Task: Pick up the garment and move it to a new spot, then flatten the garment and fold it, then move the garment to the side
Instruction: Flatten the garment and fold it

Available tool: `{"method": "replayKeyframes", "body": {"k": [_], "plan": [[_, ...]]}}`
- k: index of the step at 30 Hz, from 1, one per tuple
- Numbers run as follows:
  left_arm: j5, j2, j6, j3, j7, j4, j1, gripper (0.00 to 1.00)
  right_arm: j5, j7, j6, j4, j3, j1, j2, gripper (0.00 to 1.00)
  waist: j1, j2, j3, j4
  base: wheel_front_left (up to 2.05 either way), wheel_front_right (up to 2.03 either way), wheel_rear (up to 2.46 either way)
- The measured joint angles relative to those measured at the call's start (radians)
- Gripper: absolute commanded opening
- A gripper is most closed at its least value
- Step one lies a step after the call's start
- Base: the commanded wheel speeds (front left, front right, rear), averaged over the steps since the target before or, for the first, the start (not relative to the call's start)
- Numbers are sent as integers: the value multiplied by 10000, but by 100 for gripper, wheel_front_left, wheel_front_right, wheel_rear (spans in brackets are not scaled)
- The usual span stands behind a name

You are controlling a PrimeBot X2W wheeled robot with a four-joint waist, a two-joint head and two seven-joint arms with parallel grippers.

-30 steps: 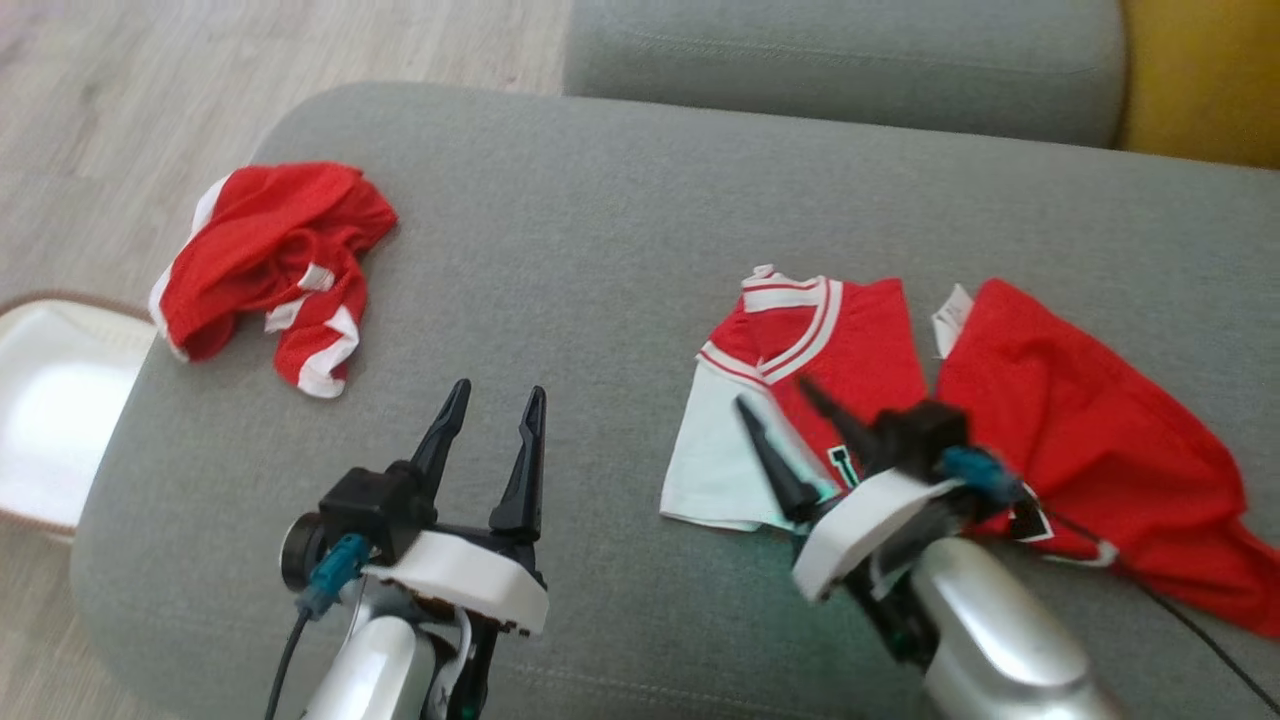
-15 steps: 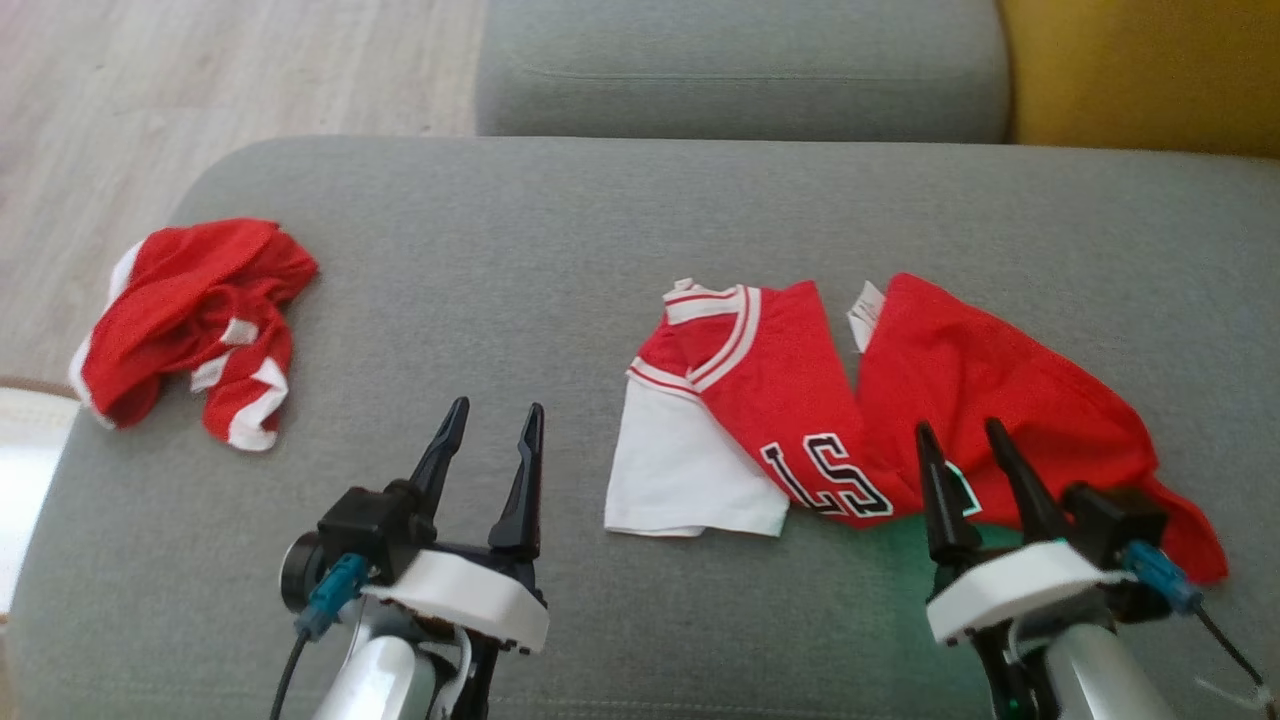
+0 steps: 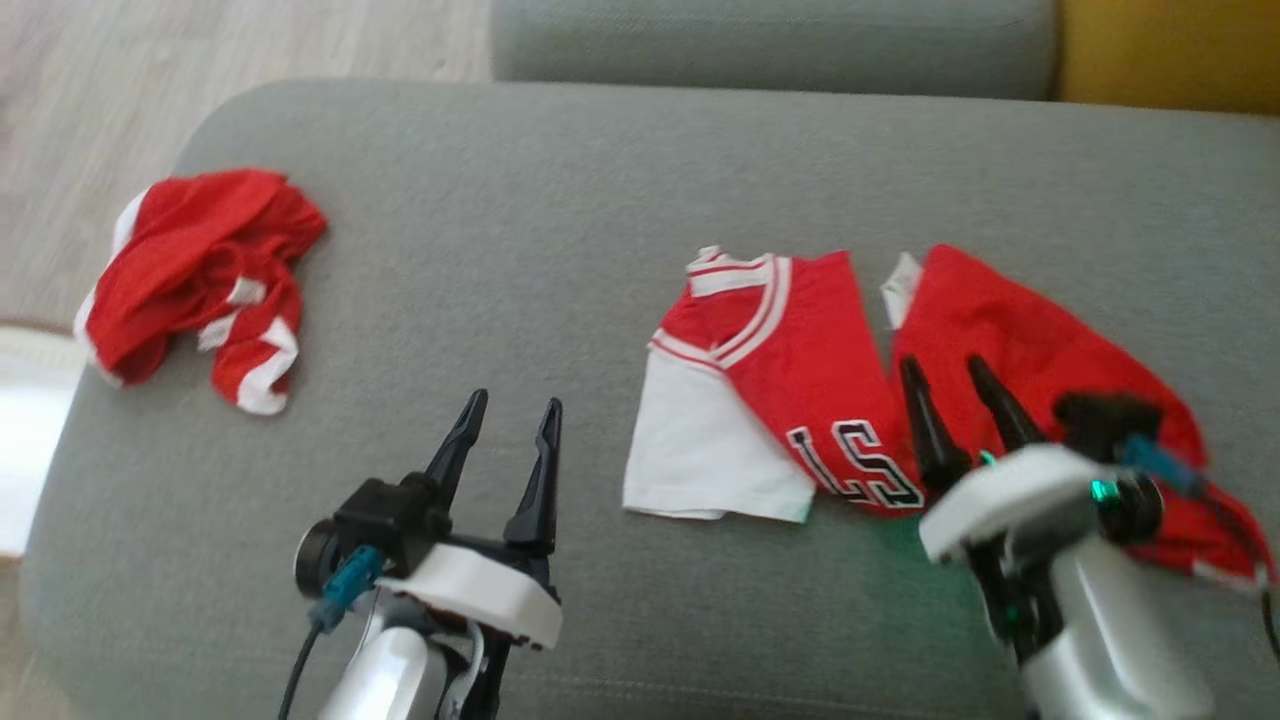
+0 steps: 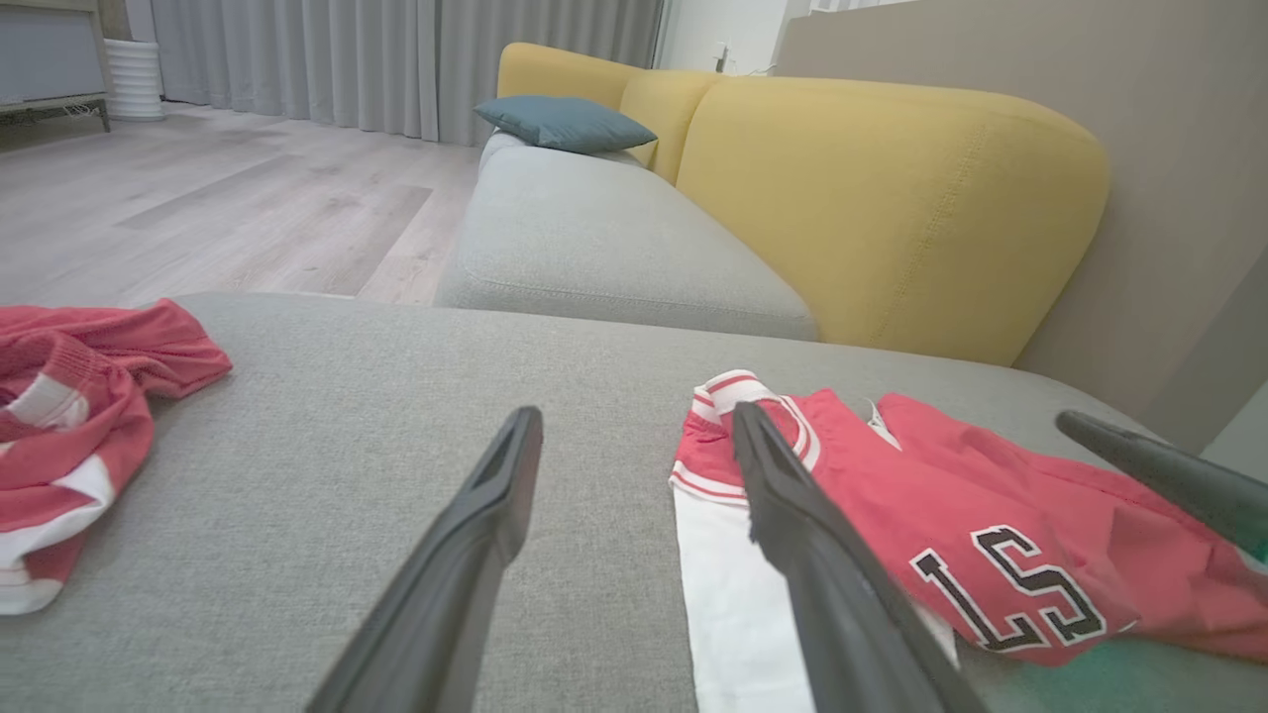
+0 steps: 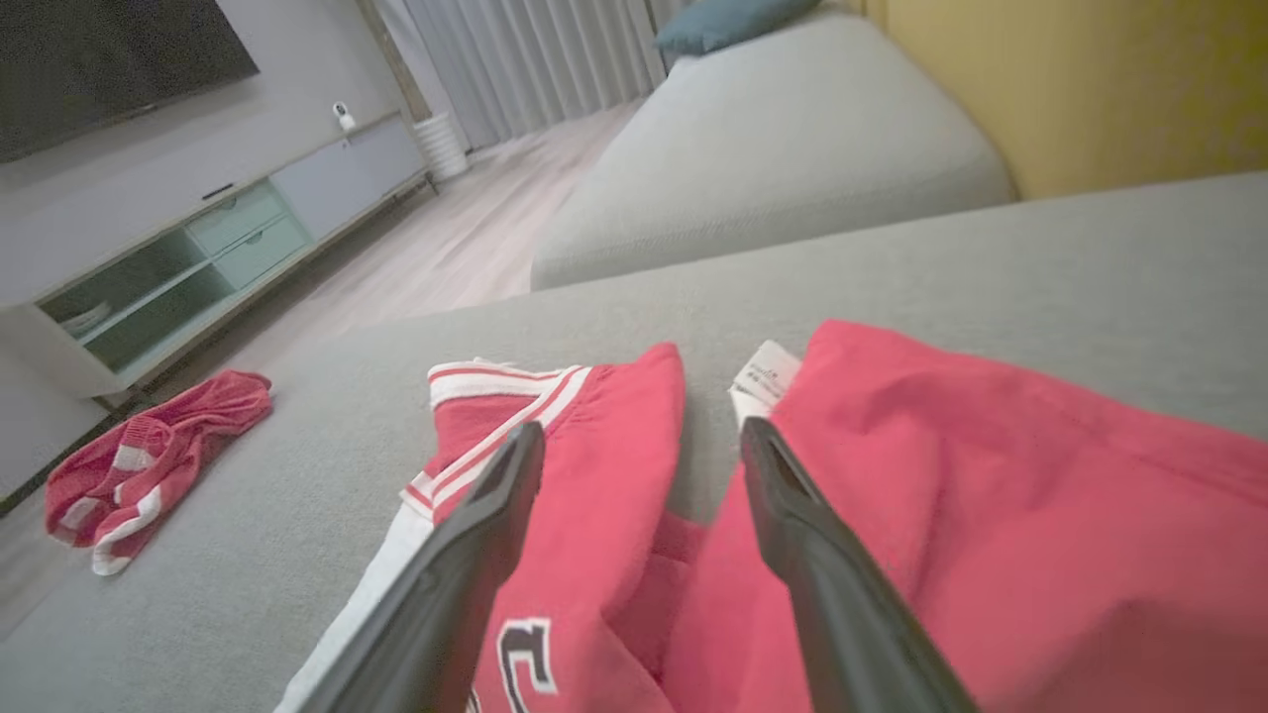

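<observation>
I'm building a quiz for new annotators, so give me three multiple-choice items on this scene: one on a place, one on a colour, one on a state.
1. Where does the crumpled red-and-white garment lie?
A) near the left end of the grey cushion
B) on the wooden floor
C) on a yellow backrest

2. What colour is the visible sleeve of the numbered jersey?
A) black
B) white
C) yellow

3. How is the right gripper?
A) shut on cloth
B) open over the jersey, holding nothing
C) open over the floor

Answers:
1 A: in the head view it lies by the cushion's left end.
2 B: the sleeve is white beside the red body.
3 B: its fingers stand apart with red cloth below them.
</observation>
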Motion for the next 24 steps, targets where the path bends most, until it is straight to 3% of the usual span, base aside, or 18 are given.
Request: {"method": "replayKeyframes", "body": {"k": [5, 10, 19, 20, 21, 24], "plan": [[-100, 0, -2, -48, 0, 15, -264, 100, 874, 1264, 0, 913, -136, -1027, 0, 100, 0, 0, 287, 417, 0, 0, 0], [-102, -2, -2, -65, 0, 25, -327, 100, 984, 2357, 0, 2337, -840, -1902, -12, 100, 0, 0, 621, 933, 0, 0, 0], [-257, -4, 0, -117, 0, 12, -555, 100, 976, 2951, 0, 3731, -1540, -2995, -58, 100, 0, 0, 1062, 1523, 0, 0, 0], [-257, -4, 2, -128, 0, 12, -555, 100, 988, 2974, 0, 3802, -1538, -3103, -59, 31, 0, 0, 1095, 1545, 0, 0, 0], [-259, -4, 2, -136, 0, 10, -555, 100, 986, 2970, 0, 3843, -1505, -3194, -61, 0, 0, 0, 1127, 1559, 0, 0, 0], [-259, -4, 6, -161, 0, 10, -560, 100, 986, 2851, 0, 3879, -1402, -3370, -109, 0, 0, 0, 1157, 1569, 0, 0, 0]]}}
